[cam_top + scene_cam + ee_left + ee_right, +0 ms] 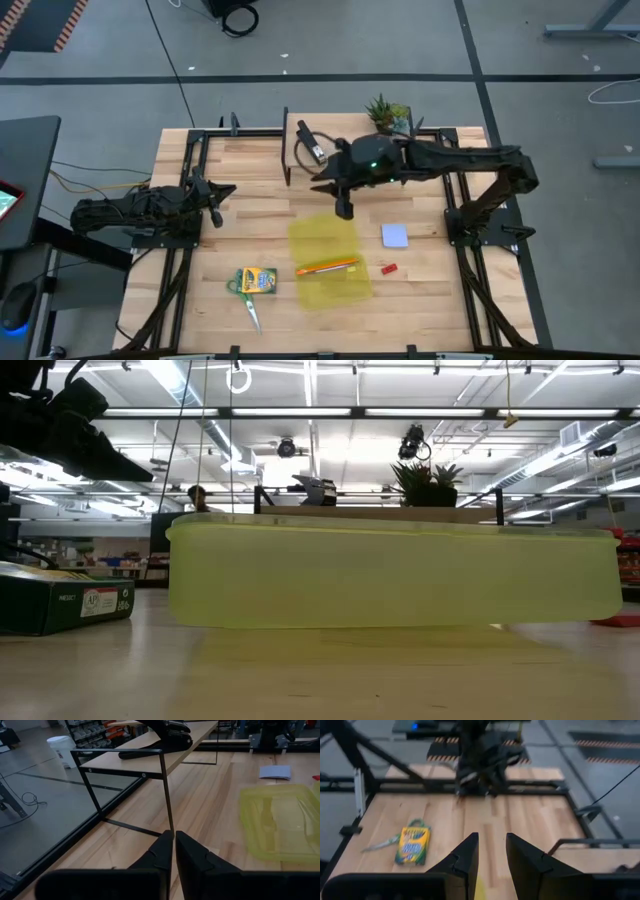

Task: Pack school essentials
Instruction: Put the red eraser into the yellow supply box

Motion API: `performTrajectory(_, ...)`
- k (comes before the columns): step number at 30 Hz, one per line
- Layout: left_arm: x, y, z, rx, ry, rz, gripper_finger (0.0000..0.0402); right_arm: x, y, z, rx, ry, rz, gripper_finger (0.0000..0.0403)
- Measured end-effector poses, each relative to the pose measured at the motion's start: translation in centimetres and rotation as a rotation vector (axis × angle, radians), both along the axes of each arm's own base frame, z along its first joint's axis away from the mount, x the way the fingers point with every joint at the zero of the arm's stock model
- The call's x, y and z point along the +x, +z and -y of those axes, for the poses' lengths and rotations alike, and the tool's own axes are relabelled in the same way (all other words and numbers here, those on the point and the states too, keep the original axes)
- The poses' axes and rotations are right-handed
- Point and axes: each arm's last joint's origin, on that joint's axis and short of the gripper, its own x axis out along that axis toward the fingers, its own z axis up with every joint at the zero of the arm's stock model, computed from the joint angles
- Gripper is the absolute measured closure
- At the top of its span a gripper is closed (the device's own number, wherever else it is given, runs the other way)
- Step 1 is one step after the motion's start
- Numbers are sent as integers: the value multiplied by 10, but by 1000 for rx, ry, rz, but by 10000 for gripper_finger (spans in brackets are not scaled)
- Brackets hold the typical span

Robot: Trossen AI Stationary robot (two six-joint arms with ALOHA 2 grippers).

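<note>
Only the thin orange pencils (327, 267) and a small yellow piece lie in the translucent yellow-green plastic tray (345, 292) mid-bench. Still out: the yellow-green crayon box (257, 281) and green-handled scissors (246, 302) to its left, the pale lavender-blue square notepad (395, 235) and small red piece (388, 268) to its right. The right hand (344, 209), fingers apart and empty, hovers at the tray's far edge; the left hand (224, 191), fingers together, waits far left.
</note>
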Motion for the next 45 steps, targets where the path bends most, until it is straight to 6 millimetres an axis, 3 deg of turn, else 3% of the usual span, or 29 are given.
performTrajectory(17, 0, 0, 0, 0, 0, 0, 374, -36, 61, 2, -3, -43, 366, 297)
performTrajectory(27, 0, 0, 0, 0, 0, 0, 362, -69, 81, 3, 31, -51, 418, 297)
performTrajectory(45, 0, 0, 0, 0, 0, 0, 366, -104, 65, 1, 241, -73, 126, 295)
